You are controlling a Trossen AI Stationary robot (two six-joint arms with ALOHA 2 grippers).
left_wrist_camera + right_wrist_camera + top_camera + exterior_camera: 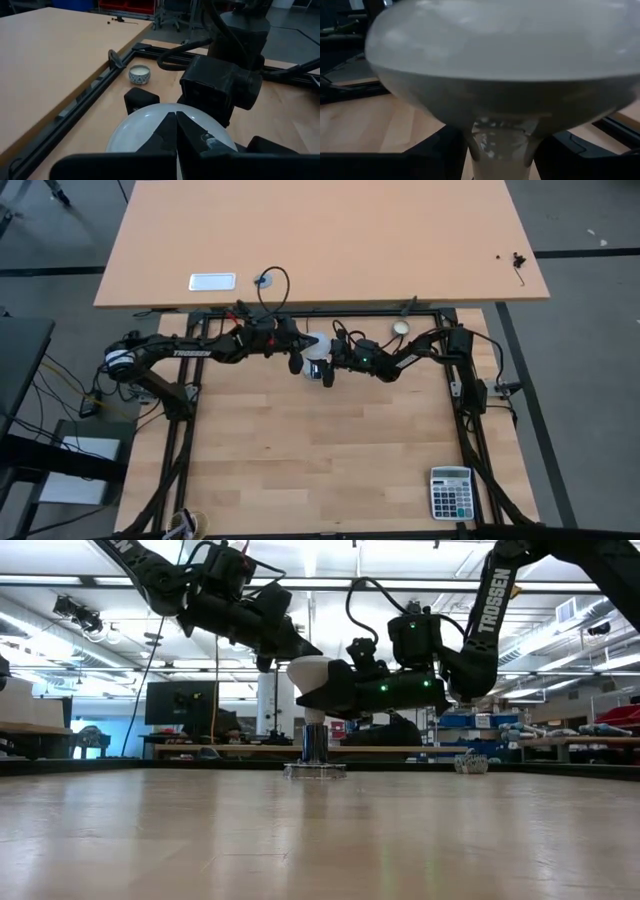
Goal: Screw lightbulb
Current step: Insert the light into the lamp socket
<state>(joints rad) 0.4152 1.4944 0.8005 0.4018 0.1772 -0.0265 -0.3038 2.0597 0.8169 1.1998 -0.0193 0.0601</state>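
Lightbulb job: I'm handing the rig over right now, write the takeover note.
Left gripper: fingers shut, tips resting over the head of the white funnel-shaped lightbulb.
Right gripper: fingers either side of the lightbulb's narrow neck; whether they clamp it is unclear.
Lightbulb stands upright with its neck in the metal socket base near the table's far edge.
Done: lightbulb seated on the socket base.
Left: how far it is screwed in cannot be seen; probably keep turning, then release.
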